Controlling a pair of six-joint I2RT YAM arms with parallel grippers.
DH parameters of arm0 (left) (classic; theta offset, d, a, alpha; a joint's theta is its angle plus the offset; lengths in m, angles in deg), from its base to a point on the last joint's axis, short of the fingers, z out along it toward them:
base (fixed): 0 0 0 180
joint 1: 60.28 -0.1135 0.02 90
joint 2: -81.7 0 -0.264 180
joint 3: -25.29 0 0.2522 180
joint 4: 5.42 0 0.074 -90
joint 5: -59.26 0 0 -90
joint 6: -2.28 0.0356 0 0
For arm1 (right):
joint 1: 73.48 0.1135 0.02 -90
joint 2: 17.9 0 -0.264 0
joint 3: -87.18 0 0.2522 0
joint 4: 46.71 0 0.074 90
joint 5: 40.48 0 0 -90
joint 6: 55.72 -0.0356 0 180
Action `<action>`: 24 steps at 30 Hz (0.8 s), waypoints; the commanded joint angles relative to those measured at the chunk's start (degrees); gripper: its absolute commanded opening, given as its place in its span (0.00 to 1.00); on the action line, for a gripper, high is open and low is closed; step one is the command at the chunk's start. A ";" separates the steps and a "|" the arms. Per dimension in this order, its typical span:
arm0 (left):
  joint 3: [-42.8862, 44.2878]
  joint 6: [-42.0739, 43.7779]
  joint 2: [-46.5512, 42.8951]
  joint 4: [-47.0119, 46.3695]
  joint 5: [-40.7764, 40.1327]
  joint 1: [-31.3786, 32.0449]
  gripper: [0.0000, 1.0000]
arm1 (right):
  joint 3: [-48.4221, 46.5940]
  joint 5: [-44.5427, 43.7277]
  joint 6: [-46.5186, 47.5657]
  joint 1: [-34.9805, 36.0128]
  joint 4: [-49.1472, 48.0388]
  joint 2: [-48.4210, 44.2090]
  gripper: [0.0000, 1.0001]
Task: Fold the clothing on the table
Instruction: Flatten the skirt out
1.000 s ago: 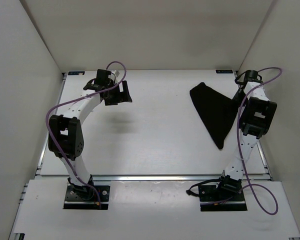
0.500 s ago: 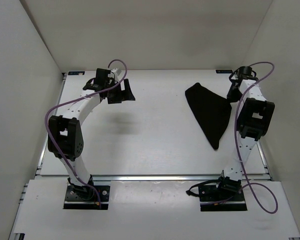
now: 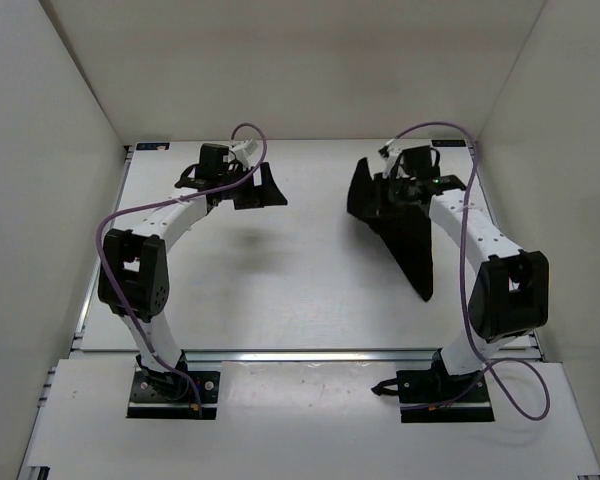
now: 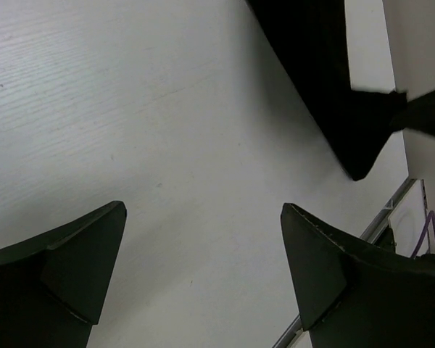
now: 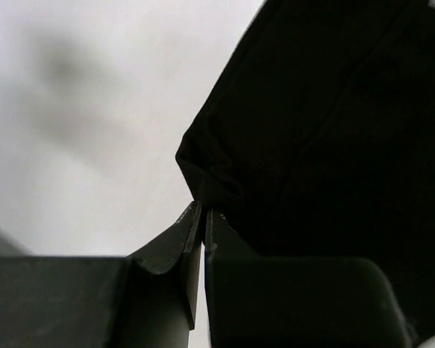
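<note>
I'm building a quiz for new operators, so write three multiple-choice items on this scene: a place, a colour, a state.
1. Where on the table is the clothing? A) right half B) left half C) on the front rail
2. The clothing's colour? A) white B) black C) purple
3. The right end effector is: A) wide open B) shut on the clothing C) out of view
Key: A, it lies beside the right arm; B, dark against the white table; B, it pinches a fabric corner.

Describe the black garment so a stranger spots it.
On the large flat white table, look at the right half. A limp, matte black fabric garment trails from the right arm's shut tool. Unlike the rigid black arm joints nearby, it is soft and tapers to a point.
</note>
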 commanded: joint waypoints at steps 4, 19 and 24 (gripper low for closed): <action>-7.41 -5.54 0.14 -10.67 7.54 0.61 0.98 | 12.87 11.55 -2.97 7.96 -3.78 -9.14 0.00; -8.20 -0.01 2.95 -2.33 -4.06 5.88 0.99 | 30.46 15.25 -6.67 14.30 -9.07 -14.87 0.00; -11.45 -0.18 3.91 -4.60 -3.18 6.50 0.96 | 33.36 15.86 -7.81 14.65 -10.83 -16.89 0.00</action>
